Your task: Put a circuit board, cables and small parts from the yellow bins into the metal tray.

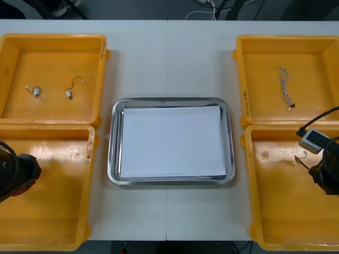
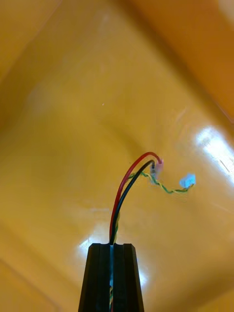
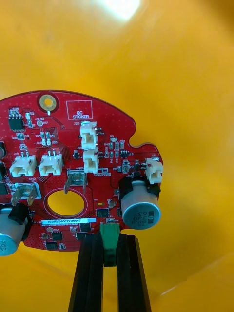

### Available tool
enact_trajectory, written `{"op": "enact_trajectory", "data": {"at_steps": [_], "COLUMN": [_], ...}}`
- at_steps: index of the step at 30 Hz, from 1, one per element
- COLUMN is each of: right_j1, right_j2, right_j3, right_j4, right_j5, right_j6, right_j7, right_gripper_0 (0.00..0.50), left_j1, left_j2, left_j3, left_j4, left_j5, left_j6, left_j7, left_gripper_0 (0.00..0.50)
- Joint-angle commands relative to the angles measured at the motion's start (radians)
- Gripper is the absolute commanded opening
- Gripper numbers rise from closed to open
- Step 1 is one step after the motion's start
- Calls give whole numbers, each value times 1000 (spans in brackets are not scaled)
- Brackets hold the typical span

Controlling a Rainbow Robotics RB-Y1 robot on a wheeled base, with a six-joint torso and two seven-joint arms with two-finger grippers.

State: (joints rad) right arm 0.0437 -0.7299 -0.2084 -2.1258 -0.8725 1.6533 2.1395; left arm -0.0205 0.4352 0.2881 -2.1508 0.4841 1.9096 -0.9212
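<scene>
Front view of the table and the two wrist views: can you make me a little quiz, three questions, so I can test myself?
1. True or false: the metal tray lies between the yellow bins.
2. Pick one: the right gripper, over the near right bin, is shut on A) nothing B) a cable C) the tray.
3. Fill in: the left gripper is shut on the round red ___.
Key: 1 true; 2 B, the cable; 3 circuit board.
</scene>
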Motion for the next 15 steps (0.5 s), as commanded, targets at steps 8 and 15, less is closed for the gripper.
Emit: {"op": "enact_trajectory", "data": {"at_steps": [8,15], "right_j1": [-130,-162], "right_j2": [-20,-22], "right_j3": [-166,-232], "right_j4": [-36,-36], "right_j5": [-51,-60], "right_j6": [241,267], "right_j7": [20,-29], "right_gripper_0": [0,0], "left_j1": [-96,-156], "left_j2": [123,184], "left_j3": [28,26], "left_j4": [-69,-73], "left_j5": [128,240], "left_j6": [10,10], "left_j7": [-122,-128], "left_gripper_0": [0,0]}}
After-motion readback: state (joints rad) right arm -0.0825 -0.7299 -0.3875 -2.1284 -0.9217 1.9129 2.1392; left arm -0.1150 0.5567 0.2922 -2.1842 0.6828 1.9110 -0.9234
